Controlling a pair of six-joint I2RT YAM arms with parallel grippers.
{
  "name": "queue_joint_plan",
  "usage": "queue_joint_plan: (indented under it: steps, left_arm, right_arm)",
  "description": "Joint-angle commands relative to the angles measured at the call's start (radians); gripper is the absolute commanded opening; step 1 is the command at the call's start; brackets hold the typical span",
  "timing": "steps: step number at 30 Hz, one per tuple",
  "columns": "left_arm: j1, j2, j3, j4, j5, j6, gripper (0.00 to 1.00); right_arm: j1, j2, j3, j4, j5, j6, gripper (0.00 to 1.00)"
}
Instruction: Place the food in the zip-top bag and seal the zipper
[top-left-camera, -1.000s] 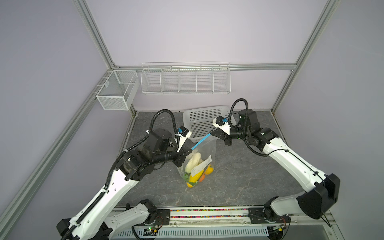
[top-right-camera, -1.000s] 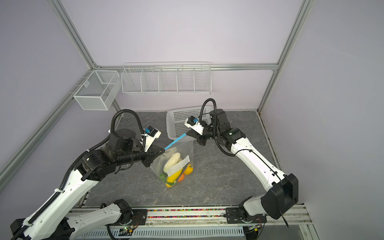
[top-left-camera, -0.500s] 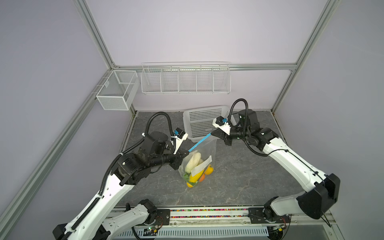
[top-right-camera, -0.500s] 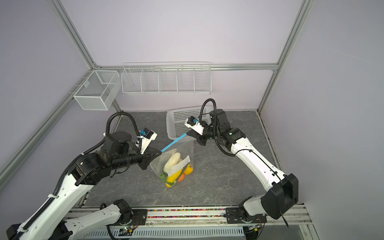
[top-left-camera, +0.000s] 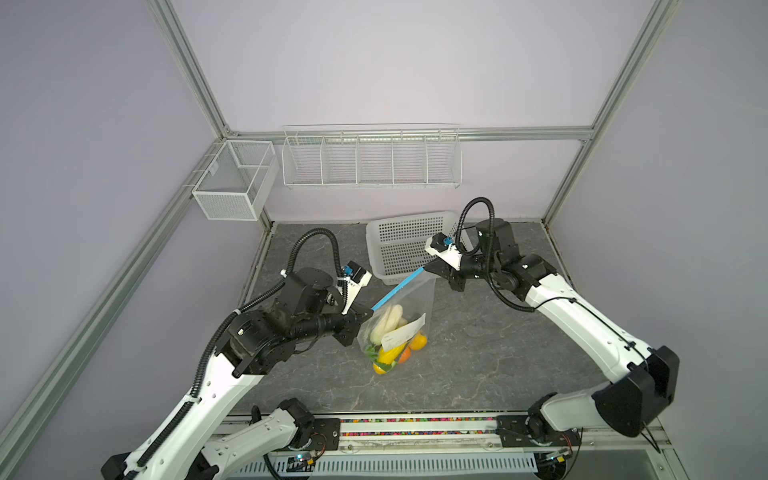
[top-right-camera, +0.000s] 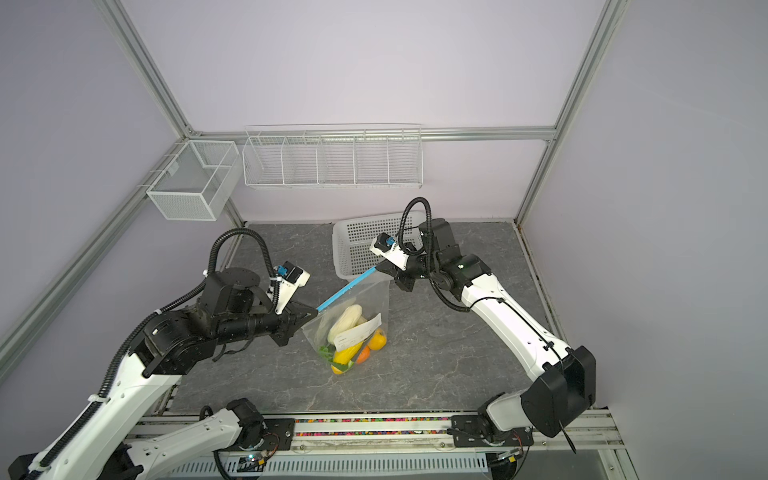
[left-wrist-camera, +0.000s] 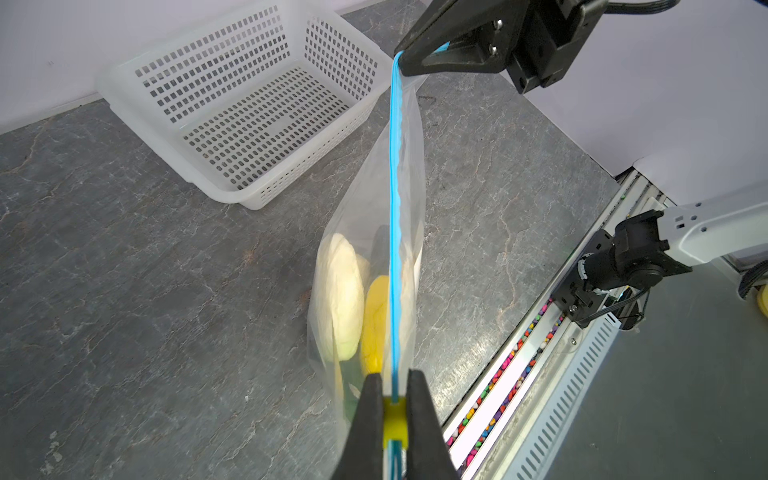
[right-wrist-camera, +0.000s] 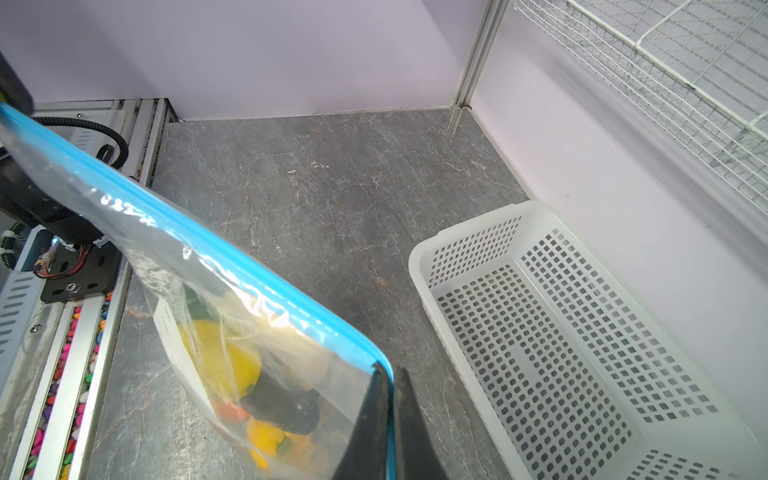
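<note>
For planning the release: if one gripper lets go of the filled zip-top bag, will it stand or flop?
Probably flop: the zip-top bag is thin creased film, taut only along the zipper between the left gripper and right gripper. The food heaped at its bottom likely anchors it, so the top should sag, not slide.

The clear plastic zip-top bag (top-left-camera: 415, 295) is colourless, with a plain white rectangular label (top-left-camera: 404, 332). Its thin light-blue zipper strip (left-wrist-camera: 394, 216) ends in a small yellow slider tab (left-wrist-camera: 394, 419) between matte black jaws. Inside show a ridged cream-white toy vegetable (top-left-camera: 387, 323), a bright yellow piece (top-left-camera: 388, 354), an orange toy fruit (top-left-camera: 405, 354), green leaves (top-left-camera: 371, 354) and a dark black piece (right-wrist-camera: 286, 405). The white plastic basket (top-left-camera: 401, 243) carries a grid of small rectangular holes. The stone-look worktop (top-left-camera: 478, 353) is grey, veined with pale cracks. A strip of multicoloured beads (top-left-camera: 415, 420) lines its front edge.
</note>
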Motion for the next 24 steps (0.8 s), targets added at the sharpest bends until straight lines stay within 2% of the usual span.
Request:
queue_joint_plan:
  steps: [1, 24]
  left_arm:
    - [0.006, -0.029, 0.032, -0.148, -0.007, -0.012, 0.00]
    - [0.006, -0.049, 0.083, -0.250, -0.087, 0.003, 0.00]
  right_arm:
    - [-0.037, 0.016, 0.023, -0.006, 0.102, -0.021, 0.07]
    - [-0.037, 0.026, 0.030, -0.017, 0.087, -0.026, 0.07]
